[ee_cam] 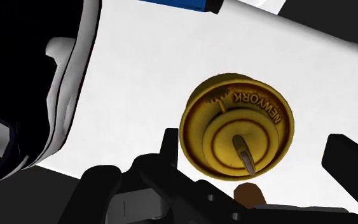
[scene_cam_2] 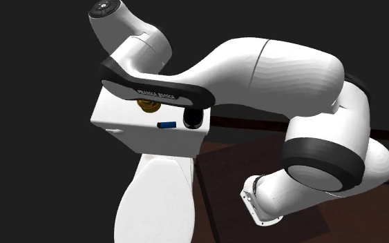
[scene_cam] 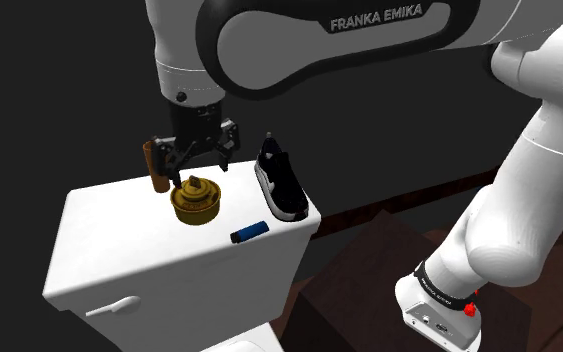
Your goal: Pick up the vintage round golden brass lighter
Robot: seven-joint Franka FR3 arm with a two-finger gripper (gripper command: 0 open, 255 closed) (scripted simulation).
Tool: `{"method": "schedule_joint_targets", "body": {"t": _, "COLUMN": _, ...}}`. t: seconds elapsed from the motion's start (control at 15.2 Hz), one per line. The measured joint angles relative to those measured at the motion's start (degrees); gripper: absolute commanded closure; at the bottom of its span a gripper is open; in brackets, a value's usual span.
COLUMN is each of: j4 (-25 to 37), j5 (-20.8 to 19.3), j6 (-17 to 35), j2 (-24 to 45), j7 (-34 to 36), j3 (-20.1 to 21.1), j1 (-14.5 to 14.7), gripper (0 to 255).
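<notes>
So the gripper (scene_cam: 199, 168) hangs right over the lighter (scene_cam: 197, 200), which is on top of the white tank (scene_cam: 119, 250), toward the back, between a brown thing (scene_cam: 155, 165) and a black shoe (scene_cam: 281, 180). The shoulder view gives you that layout, plus a small blue thing (scene_cam: 249, 233) near the front edge. The wrist view is what tells you the jaws are spread. The fingers (ee_cam: 352, 162) stand either side of the lighter (ee_cam: 238, 124), one clearly apart from it, the other just beside its rim, and I can't tell if that one touches. It also shows NEWYORK lettering on the gold top, unreadable elsewhere. In the second exterior view the arm (scene_cam_2: 255, 69) covers most of the lighter (scene_cam_2: 146, 105), with just a gold sliver peeking out below it, and the shoe (scene_cam_2: 191, 119) is a dark blob.
</notes>
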Motion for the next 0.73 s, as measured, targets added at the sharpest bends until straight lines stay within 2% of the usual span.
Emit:
{"method": "schedule_joint_targets", "body": {"t": 0.46, "j4": -2.8, "j5": -1.3, "j6": 4.2, "j2": 1.9, "j7": 1.3, "j3": 0.0, "j1": 0.5, "gripper": 0}}
{"method": "schedule_joint_targets", "body": {"t": 0.53, "j4": -3.1, "j5": -1.3, "j6": 4.5, "j2": 1.9, "j7": 1.3, "j3": -0.1, "j1": 0.5, "gripper": 255}}
{"method": "schedule_joint_targets", "body": {"t": 0.73, "j4": -3.2, "j5": -1.4, "j6": 4.8, "j2": 1.9, "j7": 1.3, "j3": -0.1, "j1": 0.5, "gripper": 255}}
